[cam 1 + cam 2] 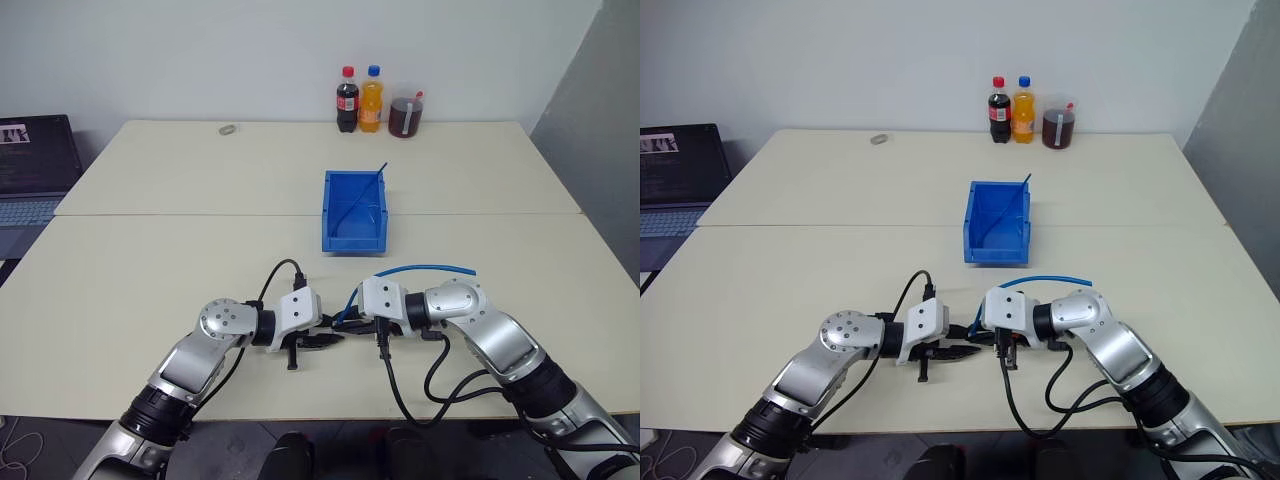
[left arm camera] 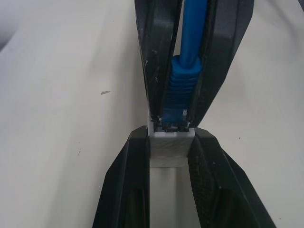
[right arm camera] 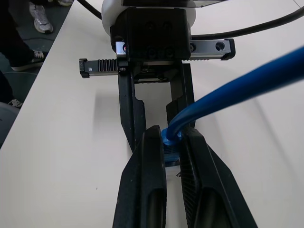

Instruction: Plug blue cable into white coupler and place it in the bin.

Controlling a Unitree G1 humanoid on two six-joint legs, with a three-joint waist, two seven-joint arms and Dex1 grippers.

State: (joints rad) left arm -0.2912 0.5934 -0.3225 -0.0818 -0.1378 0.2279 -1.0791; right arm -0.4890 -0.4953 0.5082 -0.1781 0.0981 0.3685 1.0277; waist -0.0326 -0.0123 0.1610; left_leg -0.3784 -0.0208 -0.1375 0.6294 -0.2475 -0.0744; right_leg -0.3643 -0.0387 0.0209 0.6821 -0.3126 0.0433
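Near the table's front edge my two grippers meet tip to tip. My left gripper is shut on the white coupler, a small white block held between its black fingers. My right gripper is shut on the plug end of the blue cable. The ribbed blue boot points at the coupler, and the plug's tip rests against the coupler's face; how deep it sits I cannot tell. The rest of the cable arcs over my right wrist. The bin stands open at mid table, beyond both grippers.
A thin dark blue strand leans inside the bin. A cola bottle, an orange bottle and a cup of dark drink stand at the far edge. A laptop sits at the left, and a small ring lies far left.
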